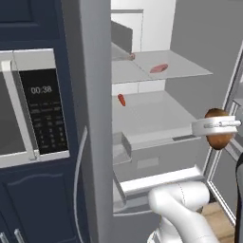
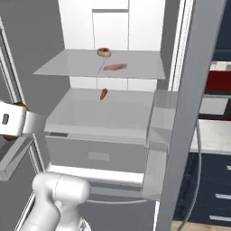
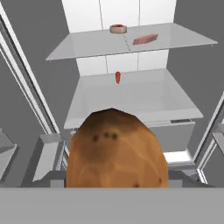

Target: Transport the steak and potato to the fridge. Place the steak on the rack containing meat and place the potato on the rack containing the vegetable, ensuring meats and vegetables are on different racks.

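My gripper (image 1: pixel 219 127) is shut on the brown potato (image 3: pixel 114 151), held in the air in front of the open fridge, level with the lower rack. In the right base view a sliver of the potato (image 2: pixel 18 106) peeks out behind the white hand at the left edge. The pink steak (image 3: pixel 145 39) lies on the upper rack (image 3: pixel 87 48), with a small round meat item (image 3: pixel 118 29) behind it. A small red-orange vegetable (image 3: pixel 117 77) rests on the lower rack (image 3: pixel 144 100), ahead of the potato.
The open fridge door (image 1: pixel 90 118) stands at the left with door bins (image 1: pixel 121 147). A microwave (image 1: pixel 33 109) sits in dark blue cabinets at far left. Drawers (image 2: pixel 99 155) lie below the lower rack. The other door frame (image 2: pixel 198 90) rises at right.
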